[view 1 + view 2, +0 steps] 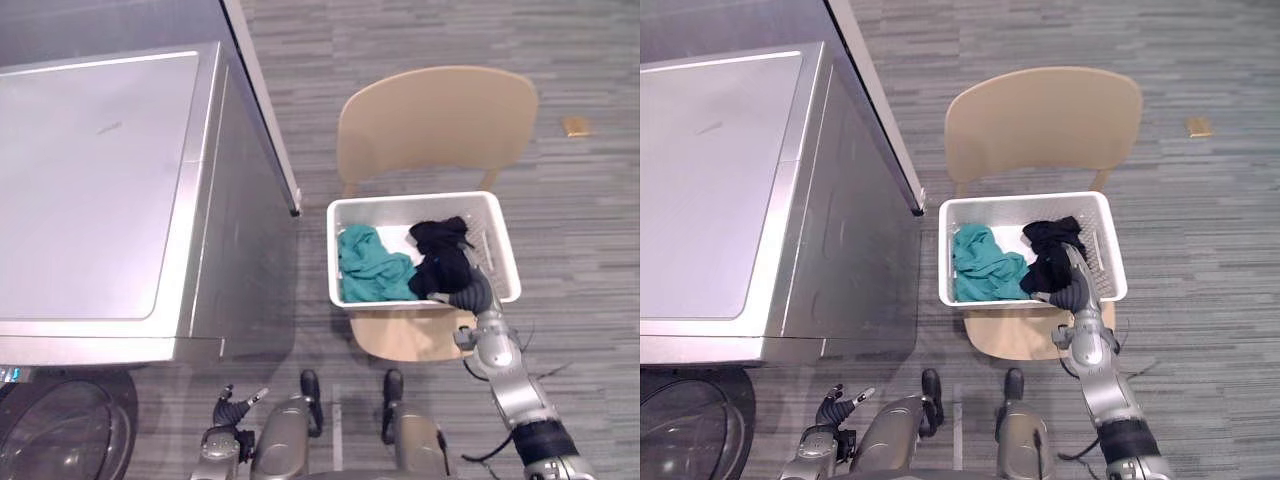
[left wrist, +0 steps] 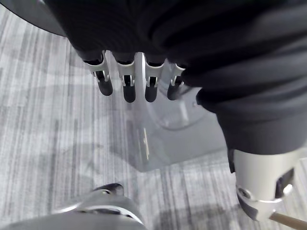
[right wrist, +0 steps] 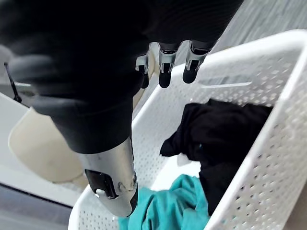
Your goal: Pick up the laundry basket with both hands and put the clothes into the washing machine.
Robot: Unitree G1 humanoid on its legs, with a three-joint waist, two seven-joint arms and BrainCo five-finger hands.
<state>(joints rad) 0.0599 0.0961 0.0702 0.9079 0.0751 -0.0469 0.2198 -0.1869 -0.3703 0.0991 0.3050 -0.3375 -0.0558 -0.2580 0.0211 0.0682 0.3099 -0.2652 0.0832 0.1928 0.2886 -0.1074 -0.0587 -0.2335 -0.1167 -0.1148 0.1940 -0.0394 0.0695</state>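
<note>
Left eye view — basket [image 1: 415, 198] on chair [image 1: 435, 120], carpet [image 1: 580, 250]; left hand [image 1: 232, 408], right hand [image 3: 164, 67] slack, empty.

You are looking at one white laundry basket [image 1: 412, 197] set on one tan chair [image 1: 435, 120]. In the basket lie two garments: one teal garment [image 1: 370, 270] and one black garment [image 1: 440, 258]. Left of the basket stands one washing machine [image 1: 100, 190]. Well beyond the basket lies one small tan object [image 1: 575, 125].

Silver-grey jointed arm [image 1: 515, 390], dark ribbed cover over right robot hand [image 3: 96, 72], silver dark-tipped fingers [image 3: 164, 72]
</note>
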